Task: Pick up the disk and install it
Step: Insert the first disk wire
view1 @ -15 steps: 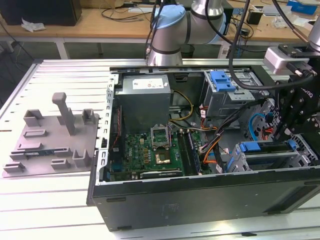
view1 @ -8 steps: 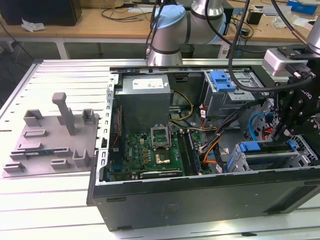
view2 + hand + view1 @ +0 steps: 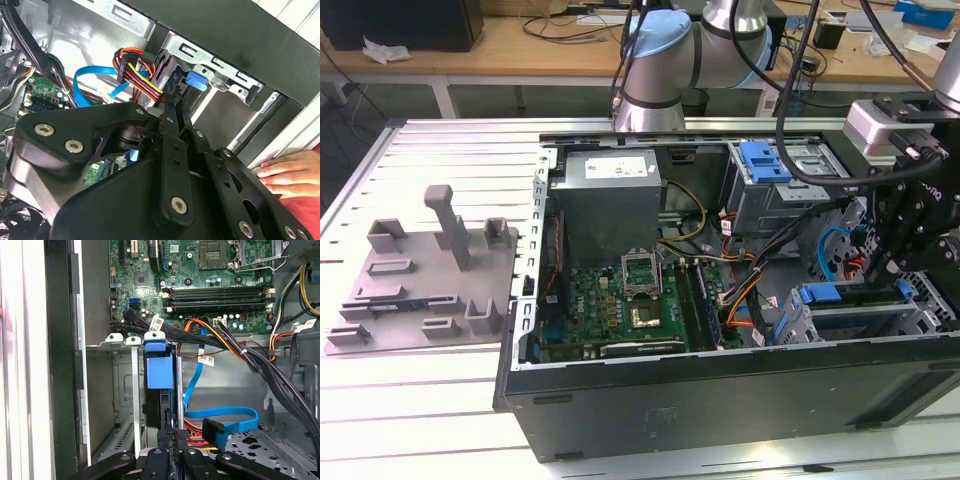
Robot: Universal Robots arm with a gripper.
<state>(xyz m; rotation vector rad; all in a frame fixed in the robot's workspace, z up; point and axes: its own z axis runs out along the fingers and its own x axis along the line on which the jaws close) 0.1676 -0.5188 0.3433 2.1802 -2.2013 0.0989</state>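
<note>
One disk, seemingly between pincer fingertips.

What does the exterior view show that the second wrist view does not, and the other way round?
Exterior view: a grey fixture plate lying on the table and the power supply box. Second wrist view: a person's hand resting at the case's edge. Both: the gripper, the blue cable and the black case.

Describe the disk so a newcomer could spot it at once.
Start at the open computer case and go to the metal drive cage at its corner on the exterior view's right. The disk stands on edge in that cage under the black gripper. Its blue bracket sets it apart from the bare metal slots beside it.
</note>
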